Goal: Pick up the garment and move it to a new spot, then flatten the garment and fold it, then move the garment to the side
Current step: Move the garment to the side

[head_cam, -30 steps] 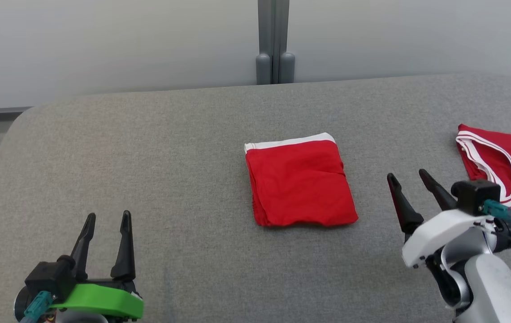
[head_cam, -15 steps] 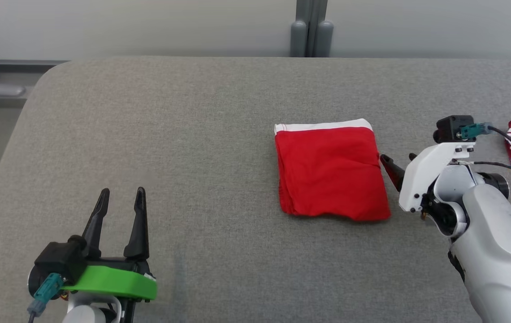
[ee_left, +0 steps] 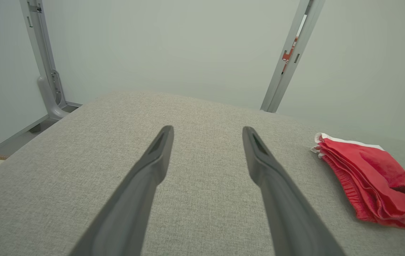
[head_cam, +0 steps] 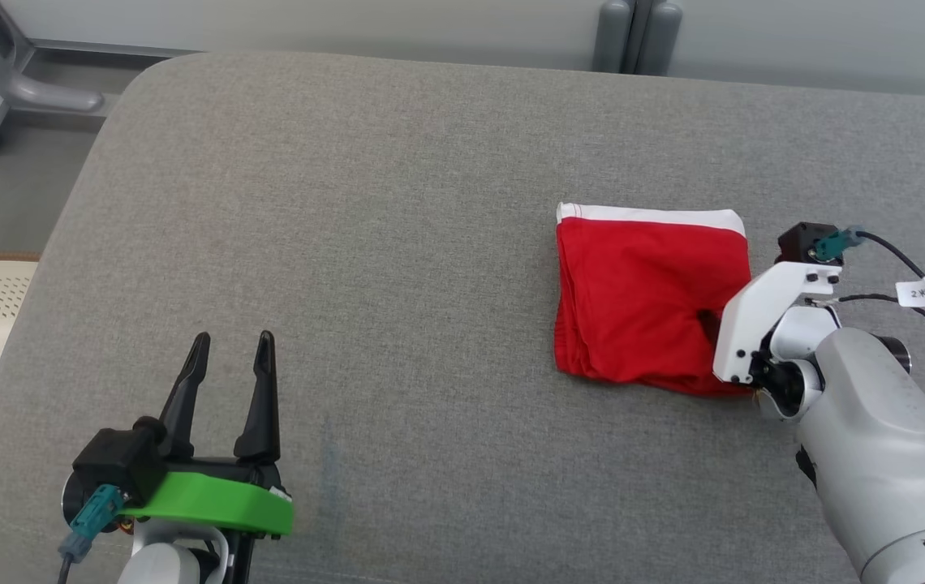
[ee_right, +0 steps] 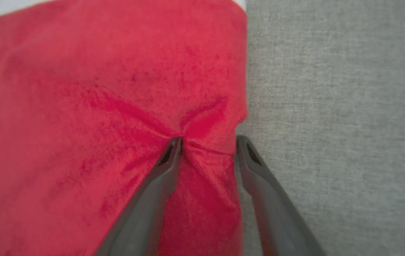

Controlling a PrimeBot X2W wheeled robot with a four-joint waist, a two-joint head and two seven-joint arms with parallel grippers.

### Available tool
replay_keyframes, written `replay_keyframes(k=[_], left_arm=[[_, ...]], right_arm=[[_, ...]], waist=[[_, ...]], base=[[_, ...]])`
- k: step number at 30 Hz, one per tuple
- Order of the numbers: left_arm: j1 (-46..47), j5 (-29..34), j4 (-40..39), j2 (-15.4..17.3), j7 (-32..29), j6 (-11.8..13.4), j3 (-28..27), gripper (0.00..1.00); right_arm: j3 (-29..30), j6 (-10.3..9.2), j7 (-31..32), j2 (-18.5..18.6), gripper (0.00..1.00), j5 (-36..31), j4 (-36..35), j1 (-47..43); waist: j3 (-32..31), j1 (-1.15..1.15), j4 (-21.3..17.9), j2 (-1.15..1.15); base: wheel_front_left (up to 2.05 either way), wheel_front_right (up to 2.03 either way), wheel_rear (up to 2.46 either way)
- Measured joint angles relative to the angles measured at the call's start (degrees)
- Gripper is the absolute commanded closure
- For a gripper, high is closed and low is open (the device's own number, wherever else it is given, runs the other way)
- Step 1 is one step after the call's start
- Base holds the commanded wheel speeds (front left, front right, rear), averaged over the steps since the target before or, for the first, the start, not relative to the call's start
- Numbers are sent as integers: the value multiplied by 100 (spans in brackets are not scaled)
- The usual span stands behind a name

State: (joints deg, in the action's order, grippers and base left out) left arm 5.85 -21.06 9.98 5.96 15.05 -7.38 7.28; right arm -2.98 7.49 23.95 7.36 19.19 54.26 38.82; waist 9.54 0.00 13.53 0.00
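Since the folded garment [head_cam: 641, 300] likely goes aside next, my right pincer [ee_right: 208, 140] straddles its edge, jaws apart. Left pincer [head_cam: 234, 336]: open, empty.

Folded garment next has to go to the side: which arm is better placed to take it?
Right. The right pincer straddles the right edge of the red garment, one finger pressing into the cloth. The left pincer hangs open over the bare grey table, well away from it.

The garment [head_cam: 641, 308] is red with a white edge band; the surface [head_cam: 389, 243] is mottled grey. The left end effector [head_cam: 234, 337] has black fingers and a green mount; the right end effector [ee_right: 209, 140], a white mount.
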Motion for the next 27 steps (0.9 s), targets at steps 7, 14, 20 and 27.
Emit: replay_keyframes(k=[7, 14, 20, 27], left_arm=[[-15, -51, -20, 10, 0, -1, -20, 0], [-174, -27, -246, 20, 0, -1, -179, 0], [-179, 1, -457, 3, 0, -1, -213, 0], [-155, 49, -724, 87, 0, -1, -189, 0]], right_arm=[[-998, 8, 264, 175, 100, -247, -170, 263], [-2497, 7, 1165, 1061, 100, 349, -1510, 686], [-2939, 5, 1497, 1947, 100, 938, -2555, 942], [-2877, 4, 1009, 2533, 100, 903, -2713, 976]], waist=[[-42, 0, -210, 0], [-114, 0, -709, 0], [-118, 0, -1269, 0], [16, 0, -1942, 0]], base=[[0, 0, 0], [0, 0, 0], [0, 0, 0], [0, 0, 0]])
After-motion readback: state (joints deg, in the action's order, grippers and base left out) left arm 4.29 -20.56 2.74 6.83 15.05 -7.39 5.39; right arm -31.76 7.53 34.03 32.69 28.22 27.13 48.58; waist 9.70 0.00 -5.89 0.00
